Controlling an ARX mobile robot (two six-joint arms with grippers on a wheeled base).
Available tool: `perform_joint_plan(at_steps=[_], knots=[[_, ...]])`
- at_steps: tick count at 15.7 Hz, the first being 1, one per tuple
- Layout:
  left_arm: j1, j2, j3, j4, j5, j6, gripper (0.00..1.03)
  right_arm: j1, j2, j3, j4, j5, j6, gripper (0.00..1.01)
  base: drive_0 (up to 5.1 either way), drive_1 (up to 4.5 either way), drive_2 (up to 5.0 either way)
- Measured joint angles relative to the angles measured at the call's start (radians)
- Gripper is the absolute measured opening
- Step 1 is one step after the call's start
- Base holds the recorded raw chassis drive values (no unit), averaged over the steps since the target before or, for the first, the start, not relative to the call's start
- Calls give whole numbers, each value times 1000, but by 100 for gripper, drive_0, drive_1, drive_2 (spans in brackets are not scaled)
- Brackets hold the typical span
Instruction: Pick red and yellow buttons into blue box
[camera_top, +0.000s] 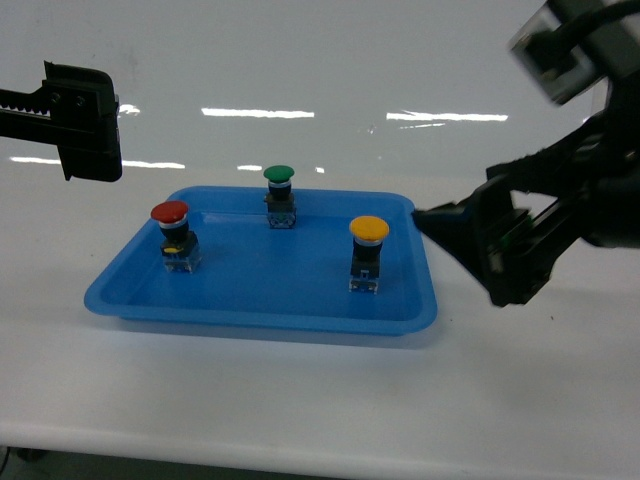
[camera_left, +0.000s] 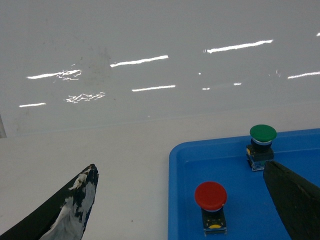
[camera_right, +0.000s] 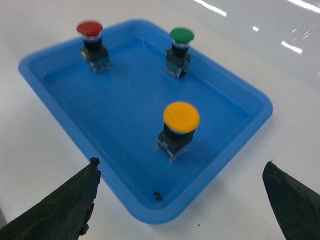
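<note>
I can read no text, label, brand, number or sign in any of my three views. The caps of the red button (camera_top: 170, 212), the yellow button (camera_top: 369, 228) and the green button (camera_top: 279, 174) are plain colour with no marking, and the blue tray (camera_top: 255, 300) they stand in carries no print I can make out.

both arms matte black; left pincer (camera_left: 185, 205) fingertip smeared white, right arm carries a grey camera block (camera_top: 560, 50)
</note>
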Motion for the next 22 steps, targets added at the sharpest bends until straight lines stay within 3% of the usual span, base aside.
perform_joint_plan(at_steps=[3, 5, 10, 14, 16, 22], knots=[[0, 0, 0, 0, 0, 0, 98, 90, 37, 75, -61, 8, -122, 98, 0, 0, 0], [0, 0, 0, 0, 0, 0, 98, 114, 42, 119, -95, -5, -165, 98, 0, 0, 0], [0, 0, 0, 0, -2, 0, 98, 93, 109, 150, -107, 34, -188, 98, 0, 0, 0], [0, 0, 0, 0, -2, 0, 98, 112, 108, 150, -119, 37, -190, 98, 0, 0, 0], [0, 0, 0, -1, -2, 0, 98, 127, 94, 148, -121, 8, -190, 98, 0, 0, 0], [0, 0, 0, 0, -2, 0, 98, 125, 94, 148, -122, 4, -190, 98, 0, 0, 0]])
